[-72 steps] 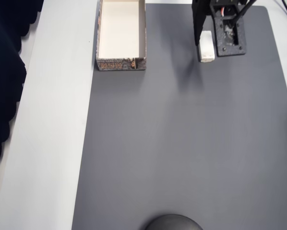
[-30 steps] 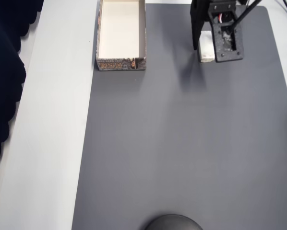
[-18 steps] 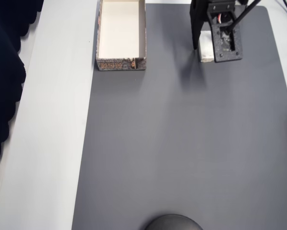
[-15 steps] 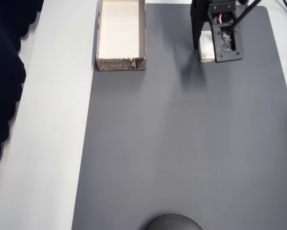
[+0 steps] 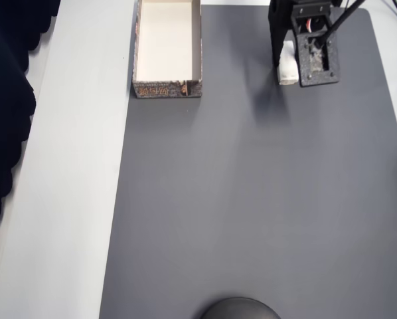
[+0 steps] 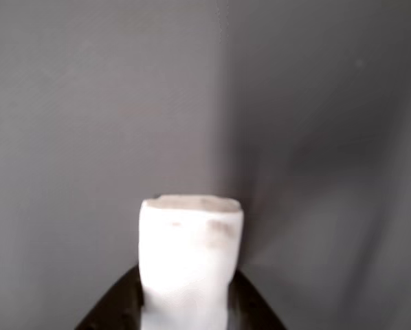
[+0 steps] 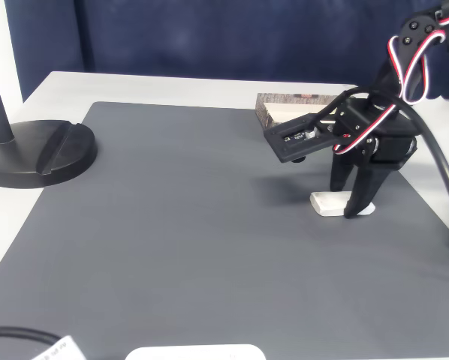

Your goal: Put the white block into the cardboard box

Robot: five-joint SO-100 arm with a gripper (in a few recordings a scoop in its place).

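The white block lies flat on the grey mat at the back right of the overhead view. My black gripper is down over it, one finger on each long side. In the wrist view the block stands up between the two dark fingers, touching both. The fixed view shows the block resting on the mat with the gripper shut across it. The cardboard box sits at the back, left of the gripper, cream inside and holding nothing. In the fixed view the box stands behind the arm.
The grey mat covers most of the table, with a white strip of table to its left. A black round stand base sits at the mat's far end from the arm. The arm's cable hangs at the right.
The fingers have closed in on the block, so less of its width shows from above. Gripper and block have shifted slightly right.
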